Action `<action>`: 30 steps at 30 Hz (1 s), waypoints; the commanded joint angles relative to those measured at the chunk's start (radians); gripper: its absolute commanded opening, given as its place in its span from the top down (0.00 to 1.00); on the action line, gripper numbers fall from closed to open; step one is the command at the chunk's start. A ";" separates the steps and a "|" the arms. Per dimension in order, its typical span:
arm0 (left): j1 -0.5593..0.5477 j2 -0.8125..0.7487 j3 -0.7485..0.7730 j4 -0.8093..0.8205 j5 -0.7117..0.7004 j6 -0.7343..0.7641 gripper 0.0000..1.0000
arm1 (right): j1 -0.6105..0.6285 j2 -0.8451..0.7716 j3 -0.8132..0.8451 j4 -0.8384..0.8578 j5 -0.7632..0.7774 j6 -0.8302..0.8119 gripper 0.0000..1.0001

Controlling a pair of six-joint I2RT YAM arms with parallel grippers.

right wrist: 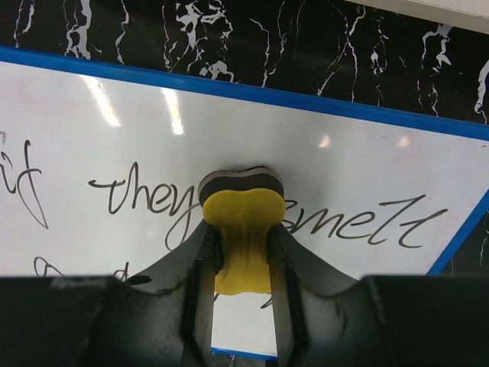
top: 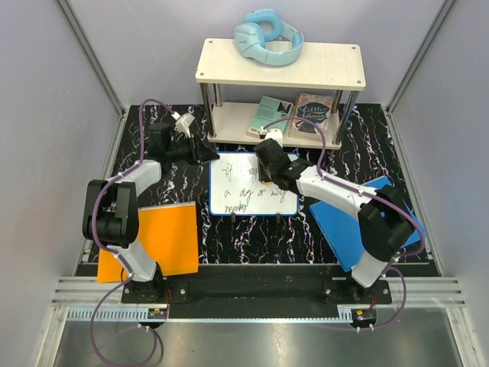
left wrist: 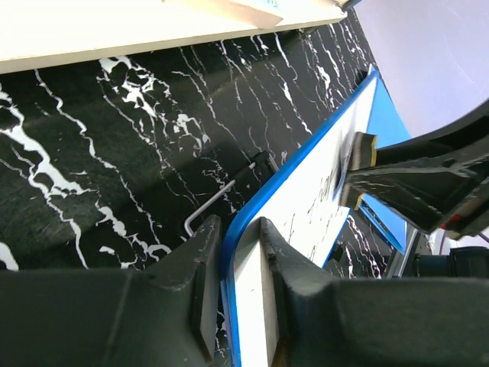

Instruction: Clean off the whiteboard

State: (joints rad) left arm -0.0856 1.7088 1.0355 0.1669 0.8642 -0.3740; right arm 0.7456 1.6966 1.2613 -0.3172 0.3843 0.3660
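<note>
The whiteboard (top: 252, 200) stands tilted in the middle of the black marbled table, with dark handwriting across it. My left gripper (top: 208, 155) is at its far left corner. In the left wrist view the fingers (left wrist: 200, 264) straddle the blue rim of the whiteboard (left wrist: 306, 200) and are shut on that edge. My right gripper (top: 269, 158) is over the board's top line, shut on a yellow eraser (right wrist: 243, 222). The eraser's dark felt presses on the whiteboard (right wrist: 328, 145) between the words "they" and "smell". The eraser (left wrist: 365, 151) also shows in the left wrist view.
An orange panel (top: 157, 237) lies left of the board and a blue panel (top: 359, 222) lies to its right. A two-level shelf (top: 279, 65) stands behind, with blue headphones (top: 267, 38) on top and books (top: 294, 115) below. A bent metal wire (left wrist: 206, 208) lies beside the board's corner.
</note>
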 commanded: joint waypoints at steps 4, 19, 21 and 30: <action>-0.009 0.012 0.038 0.022 0.001 0.047 0.94 | -0.003 0.037 -0.016 0.145 -0.008 -0.007 1.00; -0.034 -0.008 0.014 -0.018 -0.031 0.116 1.00 | 0.228 0.362 0.323 0.041 0.106 -0.015 1.00; -0.037 -0.014 0.014 -0.032 -0.042 0.125 1.00 | 0.239 0.417 0.415 0.012 0.110 0.001 1.00; -0.045 -0.024 0.014 -0.046 -0.053 0.138 1.00 | 0.235 0.416 0.494 -0.057 0.217 0.047 1.00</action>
State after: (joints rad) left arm -0.0929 1.7157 1.0412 0.1444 0.8440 -0.2913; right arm 1.0107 2.1208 1.7565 -0.3393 0.4950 0.3824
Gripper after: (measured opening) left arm 0.259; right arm 0.338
